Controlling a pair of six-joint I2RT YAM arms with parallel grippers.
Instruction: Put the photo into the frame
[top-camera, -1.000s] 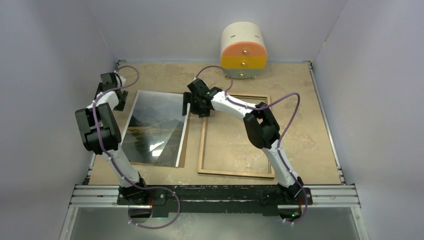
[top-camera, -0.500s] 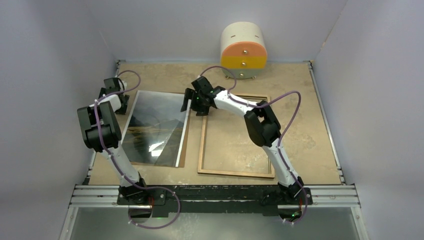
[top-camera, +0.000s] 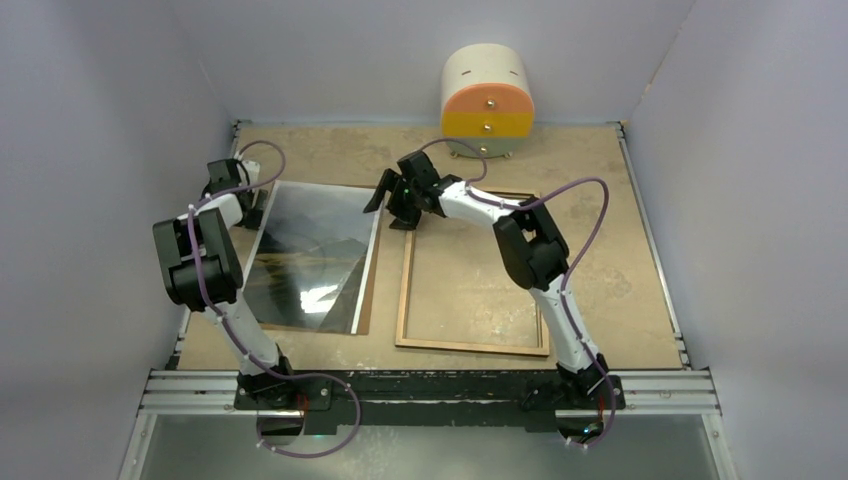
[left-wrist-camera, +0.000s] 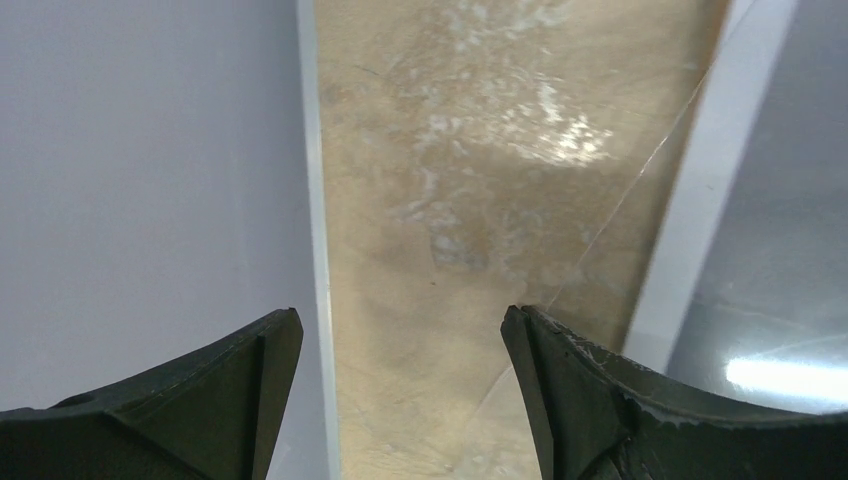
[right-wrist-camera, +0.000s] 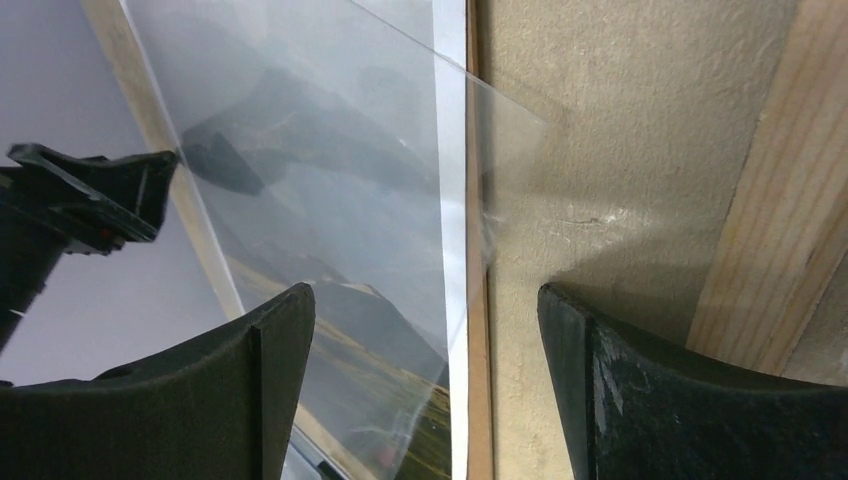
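Pale walls (top-camera: 120, 100) boxed in the tan tabletop (top-camera: 620, 230), and from above I saw a round drawer unit (top-camera: 487, 100) at the far edge. The photo (top-camera: 310, 255) lay face up on the left, on a brown backing board (top-camera: 368, 290). The frame (top-camera: 470, 345) lay wood side up just to its right, with nothing inside it. The left hand (top-camera: 250, 205) hung at the photo's far left corner and the right hand (top-camera: 390, 208) at its far right corner.

On the left wrist view, the left hand (left-wrist-camera: 400, 320) was spread apart and held nothing, with bare tabletop (left-wrist-camera: 450, 200) between its fingers. The photo's white border (left-wrist-camera: 700, 200) ran just to the right.

On the right wrist view, the right hand (right-wrist-camera: 425, 300) also stood apart and empty, straddling the photo's (right-wrist-camera: 330, 250) edge. What looked like a clear sheet (right-wrist-camera: 510, 130) lay skewed over the print, one corner jutting past the backing board (right-wrist-camera: 478, 400) towards the frame (right-wrist-camera: 770, 200).

I judged that sheet to be the main hazard: closing there could catch it instead of the print, or drag both. The print also lay flat and glossy, so the fingers might skid, or one corner might lift alone and crease.
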